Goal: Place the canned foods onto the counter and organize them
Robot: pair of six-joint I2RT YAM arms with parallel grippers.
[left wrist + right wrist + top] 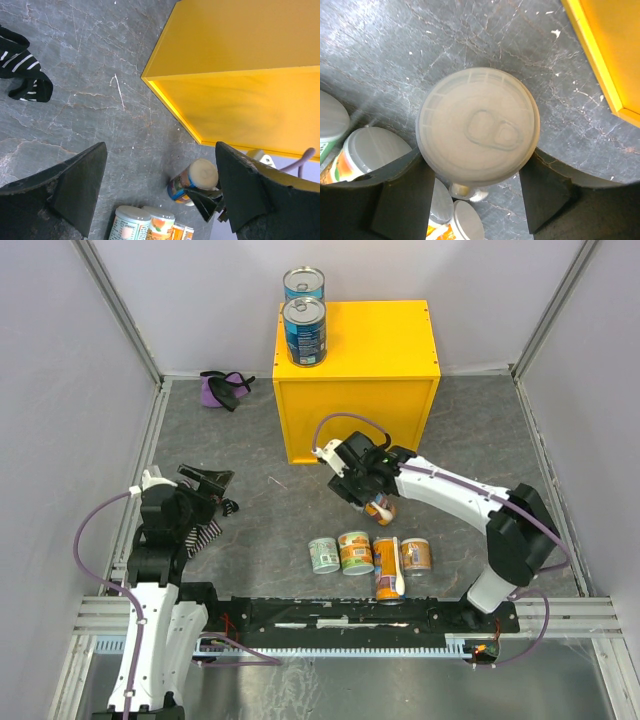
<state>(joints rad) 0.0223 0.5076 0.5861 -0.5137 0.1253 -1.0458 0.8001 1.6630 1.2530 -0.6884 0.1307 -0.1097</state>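
Right tool is clamped on the lidded can, one finger on each side of its body. The right wrist view looks straight down on its pale, translucent lid with a pull ring showing through. The can has an orange label and sits tilted in the grip, out in the middle of the bench a little toward the right edge, between the front face of the counter and the row of loose cans. Whether its base touches the bench, I cannot tell.

Over to the left tool: its fingers stand wide apart with nothing between them, and it hangs near the left edge of the bench. The striped cloth lies just beside that arm.

Up on the counter, which stands toward the far edge, two cans are home already. The far blue can and the near blue can sit upright, one behind the other along the left side of the yellow top.

Down by the near edge, right of middle, four cans stand close together in a row. From left to right they are the pale-green can, a short orange can, the tall orange can with a white spoon on it, and another short orange can.

The purple cloth bundle lies toward the far-left corner, just left of the counter.
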